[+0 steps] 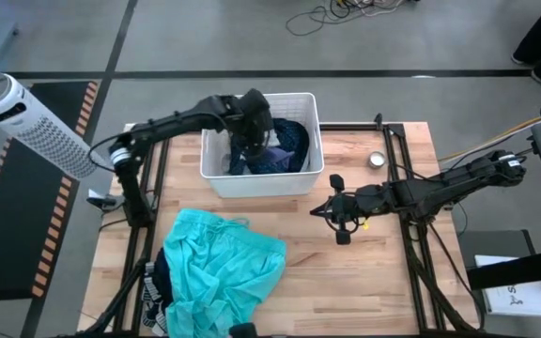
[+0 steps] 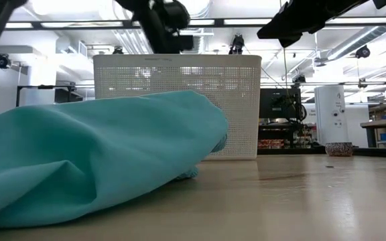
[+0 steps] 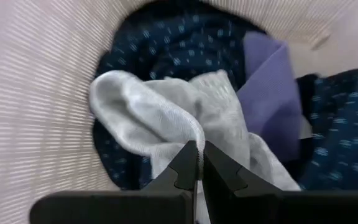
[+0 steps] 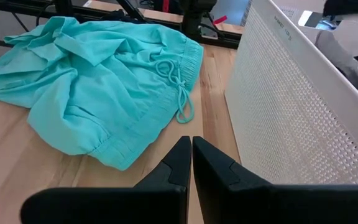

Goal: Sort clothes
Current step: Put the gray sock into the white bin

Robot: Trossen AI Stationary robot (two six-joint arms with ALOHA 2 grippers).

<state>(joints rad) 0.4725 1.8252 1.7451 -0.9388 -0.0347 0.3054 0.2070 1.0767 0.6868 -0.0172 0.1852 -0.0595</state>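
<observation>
A white ribbed bin (image 1: 261,183) stands at the table's far middle. It holds a dark blue dotted garment (image 3: 179,43), a purple cloth (image 3: 269,87) and a small grey garment (image 3: 160,118). My left gripper (image 3: 197,155) reaches down into the bin (image 1: 252,127) and is shut on the grey garment. A large turquoise garment (image 1: 219,272) lies spread on the table's near left, over a dark garment (image 1: 158,293). My right gripper (image 4: 191,149) hovers shut and empty over the table (image 1: 332,208), just right of the bin. My left gripper pinches a raised fold of the grey garment (image 3: 194,138) between its two fingers, coming from above and pointing down into the bin. The grey cloth is drawn up toward the fingers. The rest of it drapes over the dotted garment below.
A small round tin (image 1: 376,160) sits on the table to the right of the bin. A white perforated cylinder (image 1: 26,117) stands off the table's far left. Black frame rails (image 1: 411,235) run along both table sides. Bare wood (image 1: 364,291) lies at the near right.
</observation>
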